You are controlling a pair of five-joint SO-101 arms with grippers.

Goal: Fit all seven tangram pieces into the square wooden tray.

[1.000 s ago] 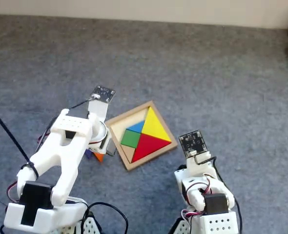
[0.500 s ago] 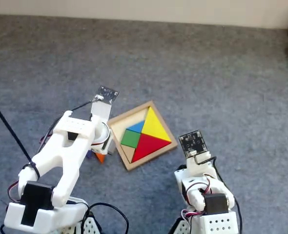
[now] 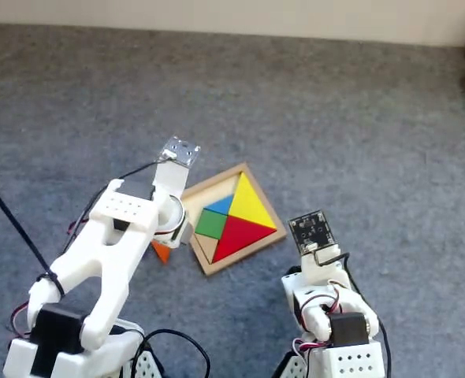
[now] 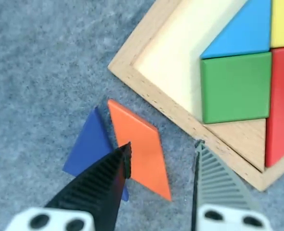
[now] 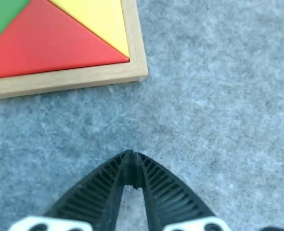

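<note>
Straddles orange piece (image 4: 139,149) with left jaws spread, piece flat on carpet just beside tray (image 4: 151,91) rim, long axis lengthwise between them, crowding one side; has right jaws pressed together, farther off.

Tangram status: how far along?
Done: yellow triangle, red triangle, green square and light blue triangle sit in the wooden tray. In hand: nothing gripped; left gripper hangs open over the orange parallelogram. Left: that piece and the dark blue triangle beside it, both on the carpet.
</note>
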